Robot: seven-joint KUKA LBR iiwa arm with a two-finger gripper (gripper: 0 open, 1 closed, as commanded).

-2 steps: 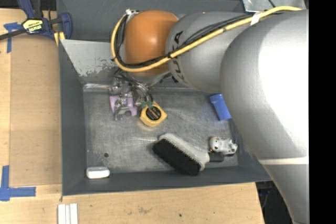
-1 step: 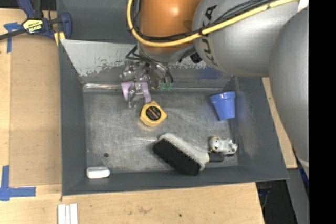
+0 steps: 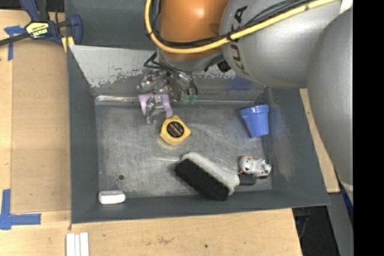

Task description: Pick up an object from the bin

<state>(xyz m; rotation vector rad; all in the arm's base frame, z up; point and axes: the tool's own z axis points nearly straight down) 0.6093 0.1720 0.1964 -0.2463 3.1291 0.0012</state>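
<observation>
Where the orange wrist cover [image 3: 192,12] overhangs the back of the bin [image 3: 84,147], the hand [image 3: 159,106] hangs low by the far wall, its upper part hidden. At it a small lilac thing [image 3: 146,102], shape unclear. Hand clenched or released: cannot tell. Yellow tape measure [image 3: 174,130] just in front. Blue cup [image 3: 256,121] and black brush [image 3: 203,178] well apart.

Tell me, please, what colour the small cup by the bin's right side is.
The cup is blue, clearest in the camera view.
</observation>
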